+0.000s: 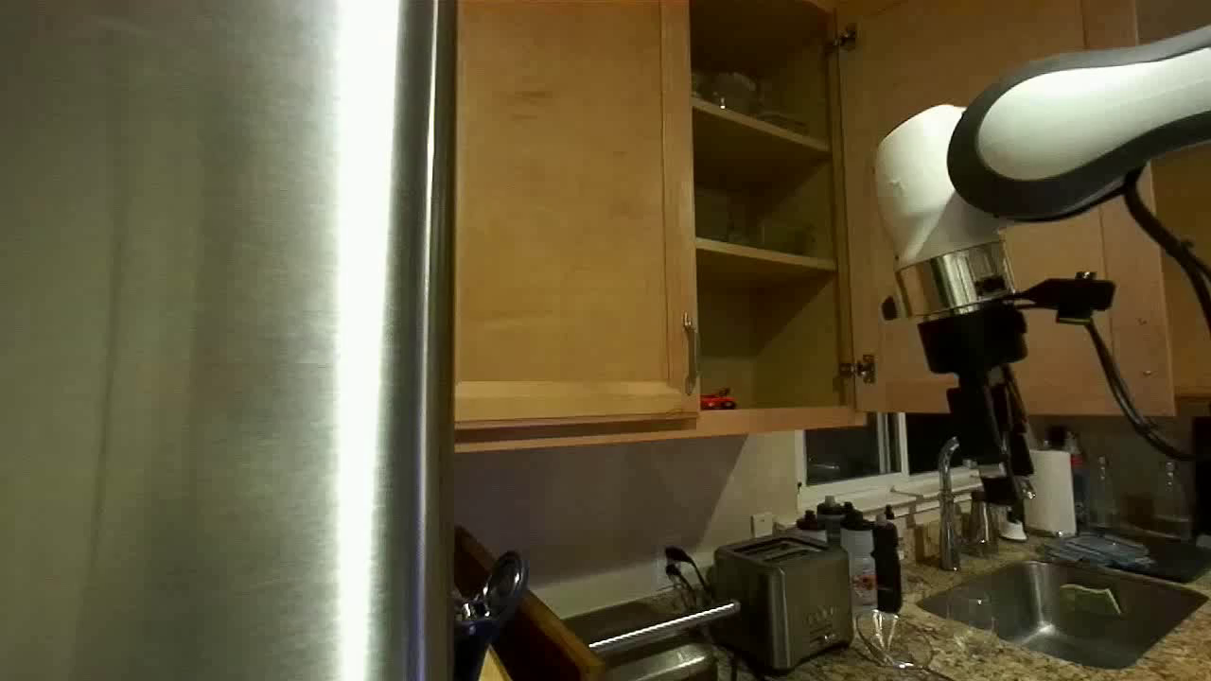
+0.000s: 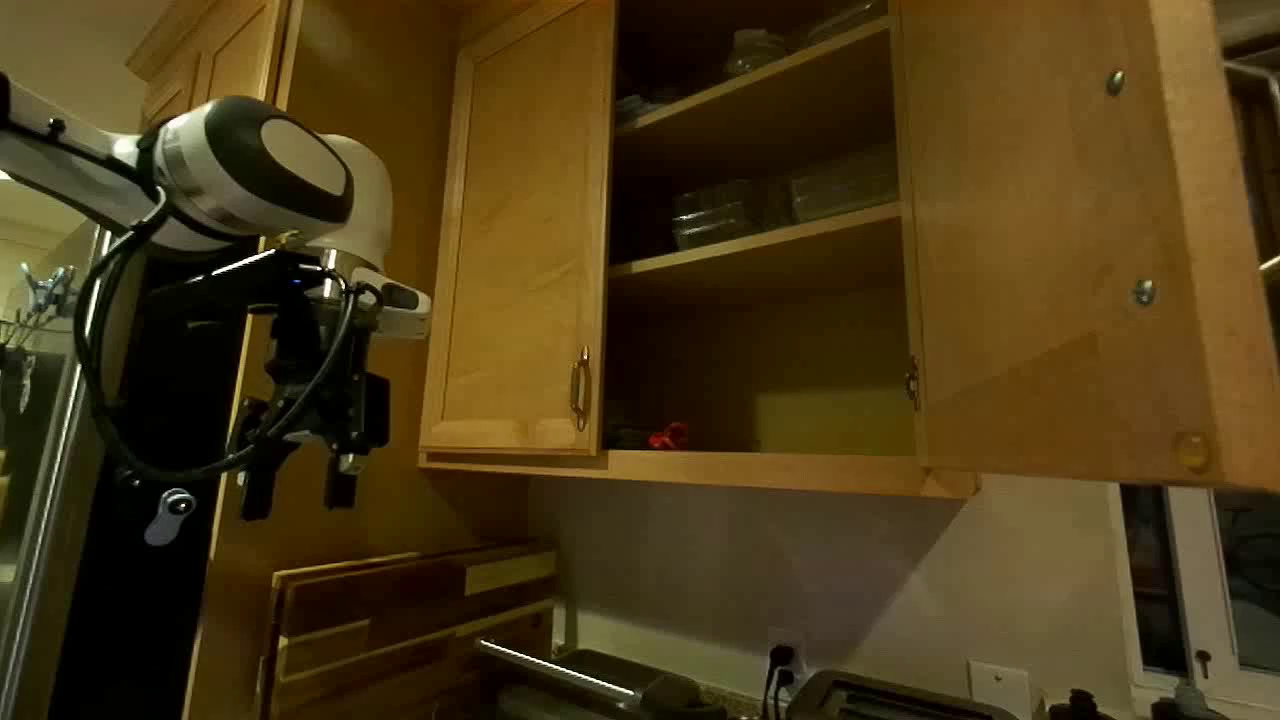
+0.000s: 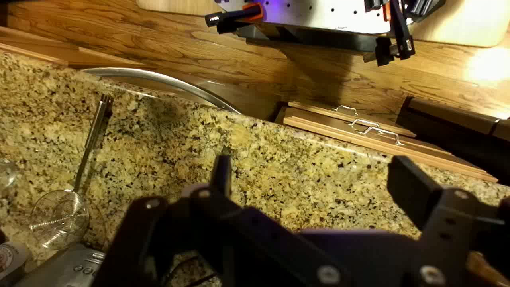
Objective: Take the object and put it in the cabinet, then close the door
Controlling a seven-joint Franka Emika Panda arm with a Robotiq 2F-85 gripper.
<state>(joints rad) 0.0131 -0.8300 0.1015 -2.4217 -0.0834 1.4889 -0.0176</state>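
Cabinet (image 2: 770, 472): Its interior is being exposed in both exterior views, clear containers (image 2: 715, 212) being borne on its lower shelf (image 2: 770, 237).
Red object (image 2: 669, 436): It is being displayed inside the cabinet, on the bottom beneath that shelf, toward seven o'clock in the opening.
Door (image 2: 1050, 240): It is being shown swung wide open, at two o'clock from the red object in an exterior view.
Matching door (image 2: 520, 240): It is being seen closed, at eleven o'clock from the red object, its handle (image 2: 581, 388) being set at five o'clock on its face.
Gripper (image 2: 299, 490): It is being held outside the cabinet, well apart from the red object, at nine o'clock from it in an exterior view; its fingers (image 3: 410, 186) are being held wide apart, the counter (image 3: 299, 179) being glimpsed between them in the wrist view.
Arm (image 2: 250, 165): The gripper is being carried at its six o'clock end, the fingers being aimed downward.
Toaster (image 1: 783, 605): It is being flanked by bottles (image 1: 858, 556) at two o'clock in an exterior view.
Sink (image 1: 1060, 638): It is being pictured at three o'clock from the toaster, a paper roll (image 1: 1052, 497) being stood at twelve o'clock beyond it.
Boards (image 2: 400, 655): They are being propped upright at five o'clock from the gripper in an exterior view.
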